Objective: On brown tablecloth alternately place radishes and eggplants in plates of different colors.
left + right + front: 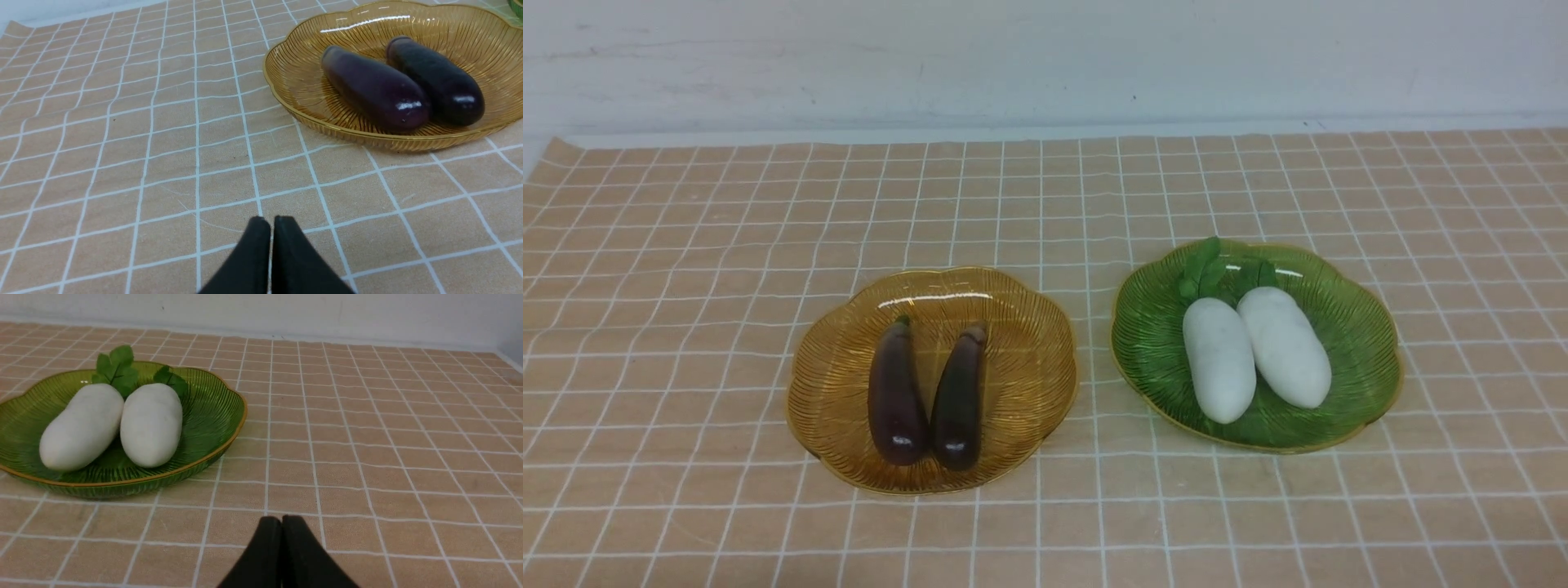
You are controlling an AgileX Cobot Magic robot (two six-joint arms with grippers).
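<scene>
My left pincer (271, 222) is pressed together, holding nothing; so is my right pincer (281, 522). From the left one, the eggplants (923, 394) lie at about 1 o'clock in the amber plate (833, 367), long axes running 11 to 5. The radishes (1254, 351) fill the green plate (1364, 327), nearer my right arm.

Bare brown tablecloth (686, 245) runs wide behind, in front of and outside both plates. Amber plate (841, 367) and green plate (1364, 327) sit close; narrow gap between rims. Eggplants (897, 392) touch at near ends; radishes (1218, 359) lie touching, no finger room between.
</scene>
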